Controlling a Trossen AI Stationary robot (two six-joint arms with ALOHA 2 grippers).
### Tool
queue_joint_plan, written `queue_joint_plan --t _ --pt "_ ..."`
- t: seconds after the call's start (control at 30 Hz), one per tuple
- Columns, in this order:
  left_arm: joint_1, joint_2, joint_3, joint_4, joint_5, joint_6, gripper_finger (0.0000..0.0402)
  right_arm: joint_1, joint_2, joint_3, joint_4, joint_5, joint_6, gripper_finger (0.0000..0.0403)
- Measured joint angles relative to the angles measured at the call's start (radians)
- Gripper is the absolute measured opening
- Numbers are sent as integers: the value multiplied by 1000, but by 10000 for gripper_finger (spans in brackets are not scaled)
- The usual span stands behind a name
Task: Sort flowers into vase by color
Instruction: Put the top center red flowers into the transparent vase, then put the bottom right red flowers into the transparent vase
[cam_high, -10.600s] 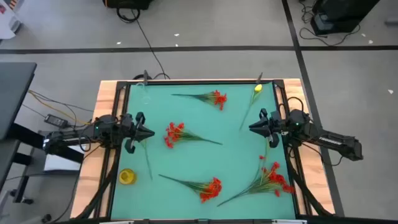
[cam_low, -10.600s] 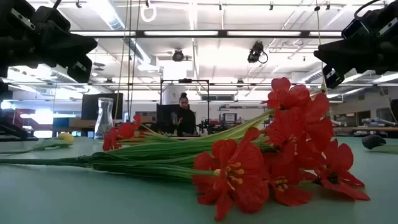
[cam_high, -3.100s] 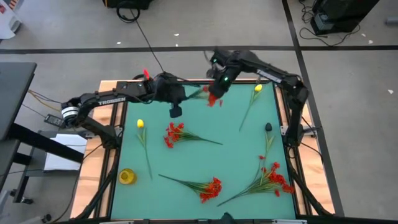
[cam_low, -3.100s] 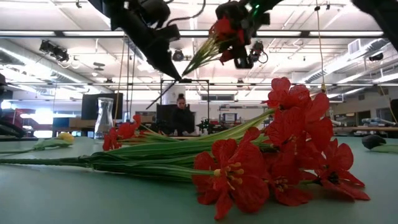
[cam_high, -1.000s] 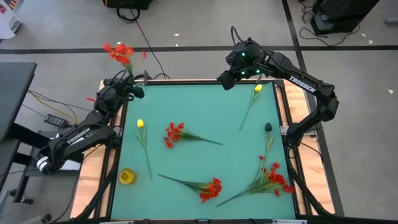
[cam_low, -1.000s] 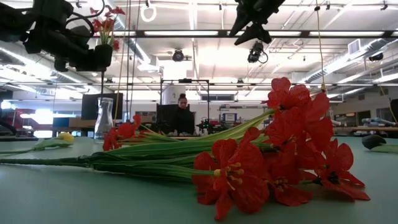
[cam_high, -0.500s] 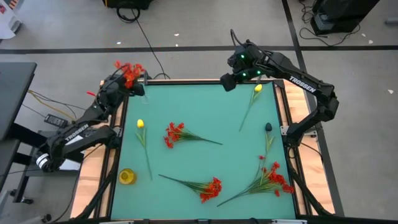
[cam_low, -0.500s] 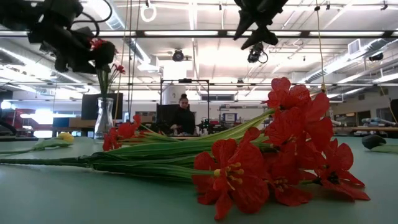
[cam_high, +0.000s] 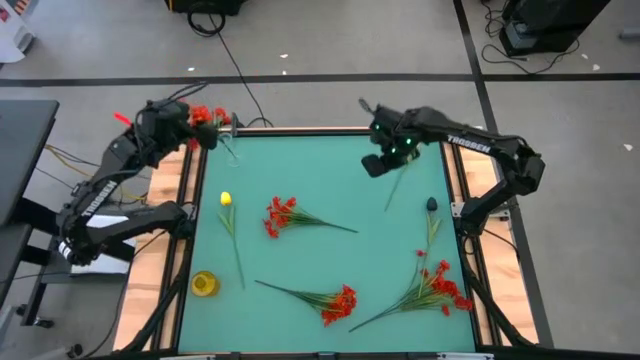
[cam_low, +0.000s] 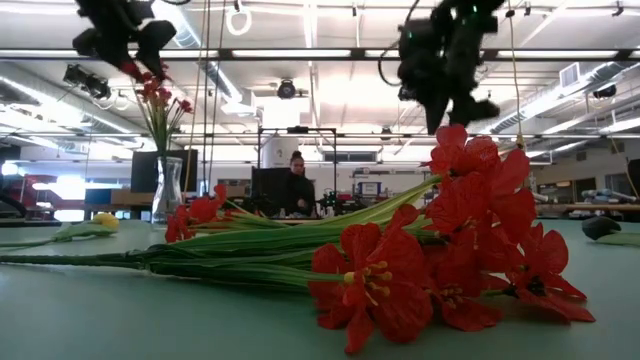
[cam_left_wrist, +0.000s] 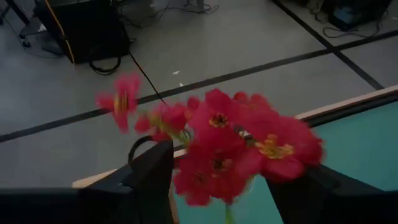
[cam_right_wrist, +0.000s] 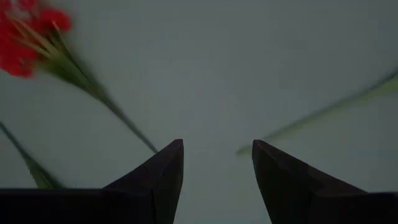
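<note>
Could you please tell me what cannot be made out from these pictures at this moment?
- High view: the right gripper covers the far-right yellow flower's bud.
- Left wrist view: the red spray hides the vase mouth.
- Low view: near red flowers block the table behind them.
- High view: the clear vase is too faint.

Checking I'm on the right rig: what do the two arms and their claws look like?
Both arms are dark, jointed, with white TROSSEN lettering on a link, visible on the left arm and right arm. Green lights glow near the right claw. Each claw has two dark, wedge-shaped fingers.
</note>
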Motion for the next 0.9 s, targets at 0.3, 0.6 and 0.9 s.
queue_joint_plan --t 0.3,0.6,0.9 --pt "-1 98 208 -61 67 135 290 177 0 -237 602 -26 -85 199" --pt "-1 176 410 -104 260 164 291 290 22 -239 722 119 -302 199" --pt "-109 272 494 -110 392 208 291 330 85 -230 502 25 377 199"
